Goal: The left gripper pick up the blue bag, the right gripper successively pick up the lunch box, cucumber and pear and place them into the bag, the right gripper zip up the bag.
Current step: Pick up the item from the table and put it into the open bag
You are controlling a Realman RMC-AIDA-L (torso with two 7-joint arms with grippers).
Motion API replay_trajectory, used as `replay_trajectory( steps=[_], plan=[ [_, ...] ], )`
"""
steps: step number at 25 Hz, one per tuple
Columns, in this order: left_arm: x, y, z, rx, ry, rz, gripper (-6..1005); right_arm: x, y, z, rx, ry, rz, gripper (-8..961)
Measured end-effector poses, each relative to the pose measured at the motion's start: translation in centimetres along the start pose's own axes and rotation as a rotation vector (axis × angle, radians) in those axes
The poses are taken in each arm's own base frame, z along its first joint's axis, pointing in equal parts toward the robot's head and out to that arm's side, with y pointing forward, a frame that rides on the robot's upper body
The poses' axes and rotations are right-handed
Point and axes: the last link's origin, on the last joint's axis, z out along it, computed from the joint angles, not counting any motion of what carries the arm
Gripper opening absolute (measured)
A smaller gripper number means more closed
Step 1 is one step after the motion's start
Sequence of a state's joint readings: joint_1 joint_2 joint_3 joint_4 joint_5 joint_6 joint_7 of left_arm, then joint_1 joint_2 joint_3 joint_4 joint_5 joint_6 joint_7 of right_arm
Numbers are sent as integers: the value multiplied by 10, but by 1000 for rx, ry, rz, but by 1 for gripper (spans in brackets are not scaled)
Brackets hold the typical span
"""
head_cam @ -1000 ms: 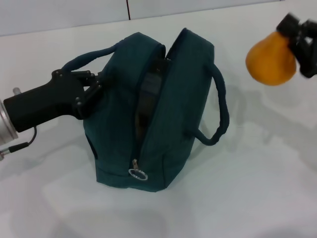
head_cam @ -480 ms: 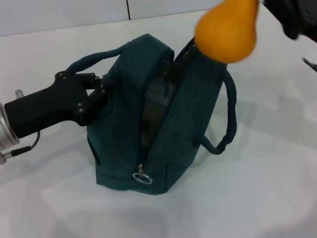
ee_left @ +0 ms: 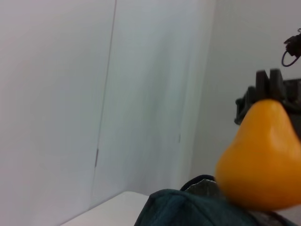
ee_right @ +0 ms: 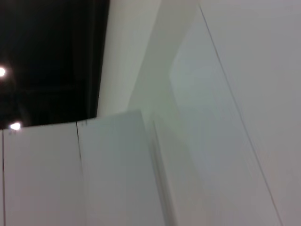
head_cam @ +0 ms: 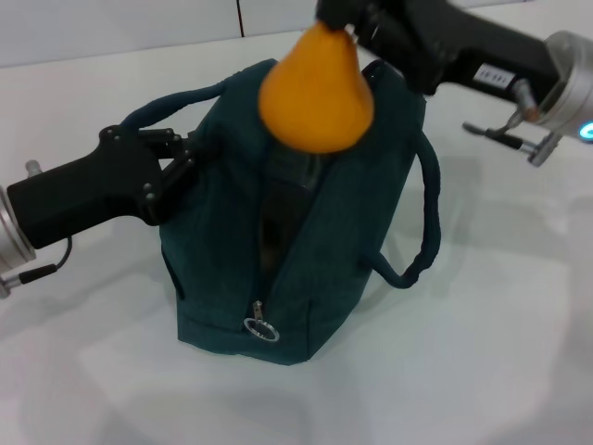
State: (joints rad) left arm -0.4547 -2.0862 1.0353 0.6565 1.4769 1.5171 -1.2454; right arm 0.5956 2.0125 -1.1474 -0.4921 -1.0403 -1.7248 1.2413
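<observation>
Pear [head_cam: 317, 93] pinched by the right gripper [head_cam: 345, 20] above the blue bag [head_cam: 306, 241], left gripper [head_cam: 181, 158] clamping its side; best lowered centrally before releasing.

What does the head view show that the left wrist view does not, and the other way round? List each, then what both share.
Head view only: the left gripper clamped on the bag's side, the open zipper with its ring pull, both handles and the right arm's white label.
Left wrist view, not head view: the upper part of a white wall with a thin vertical seam behind the scene.
Both: the pear held at its narrow top by the right gripper, hanging over the open bag.
</observation>
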Motion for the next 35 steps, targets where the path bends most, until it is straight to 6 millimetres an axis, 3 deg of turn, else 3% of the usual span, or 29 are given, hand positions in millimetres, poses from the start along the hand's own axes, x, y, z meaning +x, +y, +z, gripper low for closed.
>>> replay_trajectory(
  steps=[14, 24, 35],
  plan=[
    [2, -6, 4, 22, -8, 18, 51, 35, 7, 2, -46, 222, 29, 38],
    [3, -4, 8, 10, -7, 19, 50, 55, 12, 19, -94, 325, 52, 37],
    [1, -4, 11, 4, -5, 3, 50, 59, 8, 19, -59, 348, 71, 64]
  ],
)
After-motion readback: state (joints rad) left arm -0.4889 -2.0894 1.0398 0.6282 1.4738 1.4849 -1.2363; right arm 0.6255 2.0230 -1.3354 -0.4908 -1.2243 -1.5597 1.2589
